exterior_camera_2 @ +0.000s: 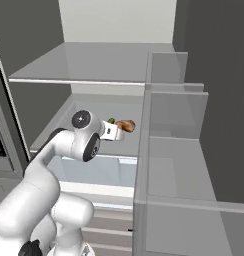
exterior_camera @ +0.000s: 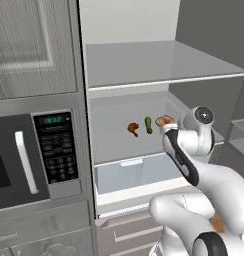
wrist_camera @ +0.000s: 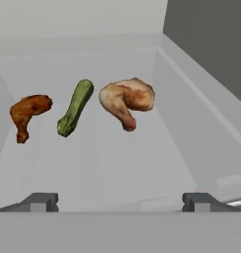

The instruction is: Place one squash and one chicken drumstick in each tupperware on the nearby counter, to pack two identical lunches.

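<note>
Open fridge, arm reaching in over the middle shelf (exterior_camera: 114,145). Claw (wrist_camera: 120,200) wide open, nothing in it; fingertips (wrist_camera: 43,201) far apart at the bottom of the hand view, short of the food. Three items in a row on the shelf, none touching: small reddish-brown drumstick (wrist_camera: 27,114) on the left, zucchini (wrist_camera: 75,107) in the middle, tilted w/ its top end leaning right, big golden drumstick (wrist_camera: 126,101) on the right, nearest the fridge side wall. From the left base view: small drumstick (exterior_camera: 133,129), zucchini (exterior_camera: 148,125), big drumstick (exterior_camera: 164,120) partly behind the arm's wrist. Right base view: big drumstick (exterior_camera_2: 125,125) just past the hand. Microwave (exterior_camera: 34,155) left of the fridge.
</note>
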